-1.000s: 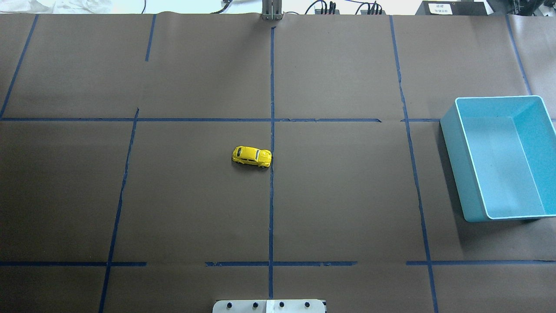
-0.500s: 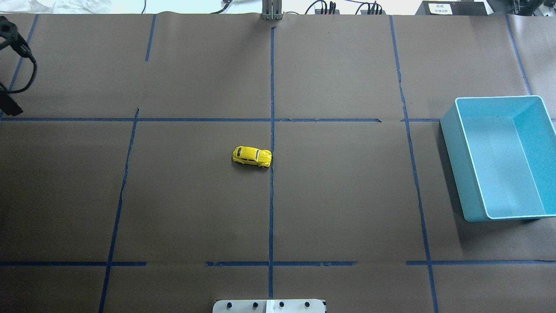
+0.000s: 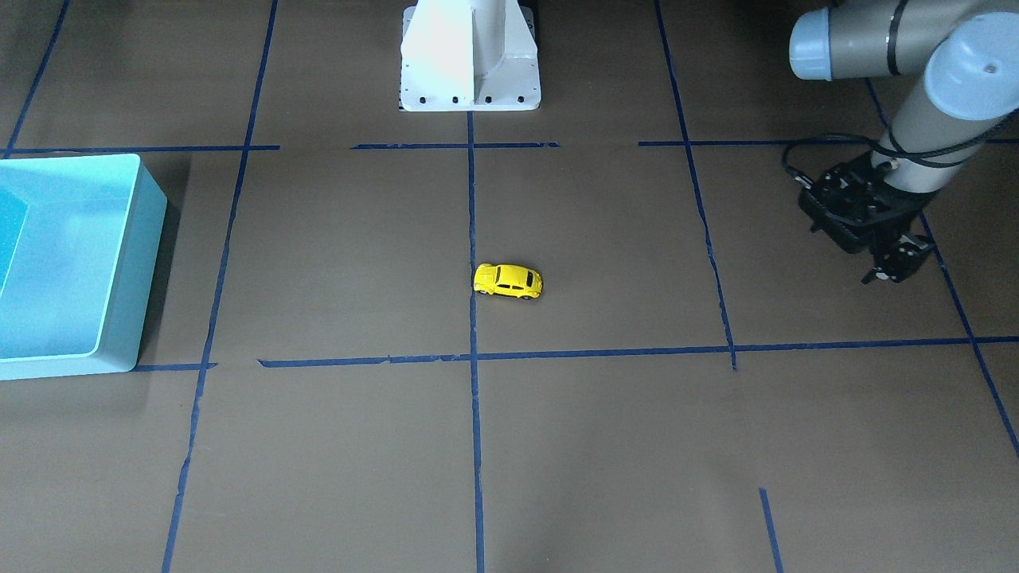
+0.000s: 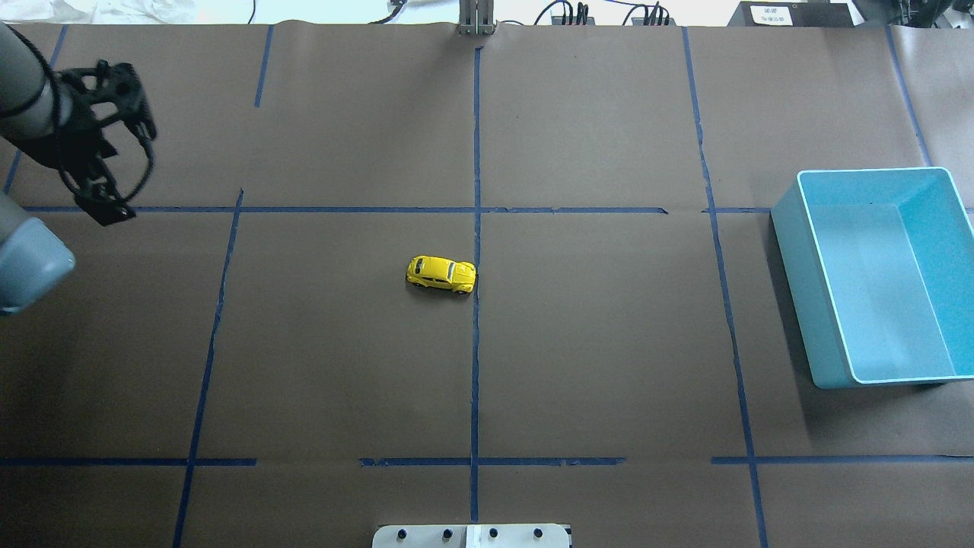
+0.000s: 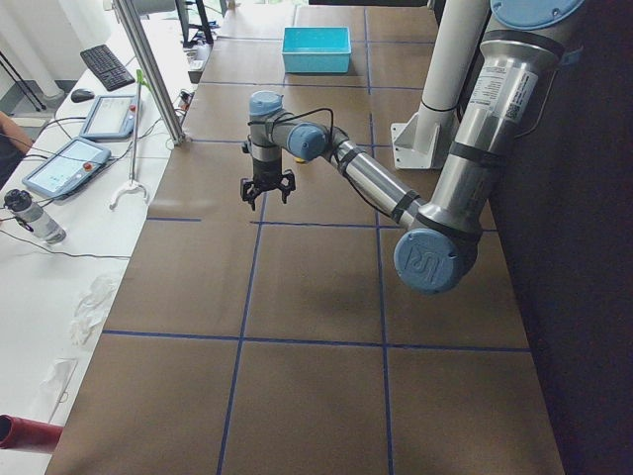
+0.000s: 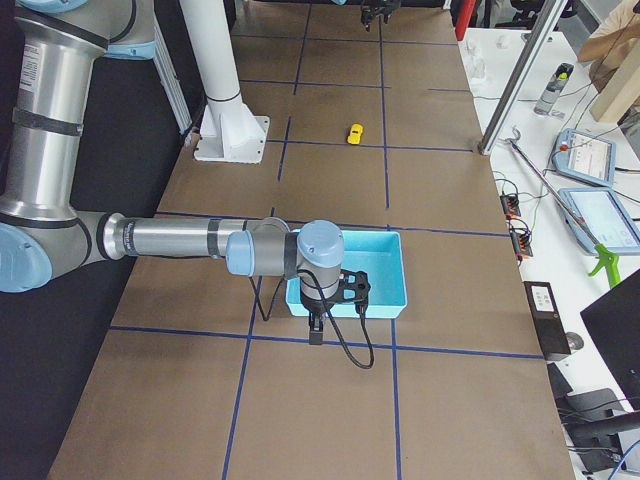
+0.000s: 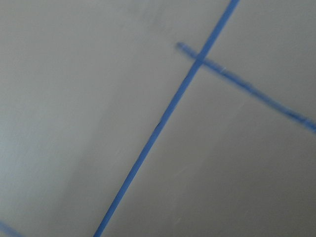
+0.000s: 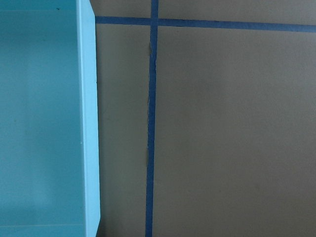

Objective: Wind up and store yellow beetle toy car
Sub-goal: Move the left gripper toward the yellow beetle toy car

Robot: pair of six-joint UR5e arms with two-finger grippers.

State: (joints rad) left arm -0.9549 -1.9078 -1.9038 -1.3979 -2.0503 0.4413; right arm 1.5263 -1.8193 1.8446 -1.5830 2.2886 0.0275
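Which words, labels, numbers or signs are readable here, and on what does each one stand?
"UR": logo on the blue joint cap of the left arm.
Too small to read: the white label on the black box.
Too small to read: the white sticker on the left arm's tube.
No text seen on the yellow beetle toy car.

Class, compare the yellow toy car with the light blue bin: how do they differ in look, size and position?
The yellow toy car is far smaller than the light blue bin. The car is a rounded body on wheels; the bin is an open-topped rectangular box. The car sits at the middle of the table; the bin sits at its edge on the robot's right. Both rest on its brown paper.
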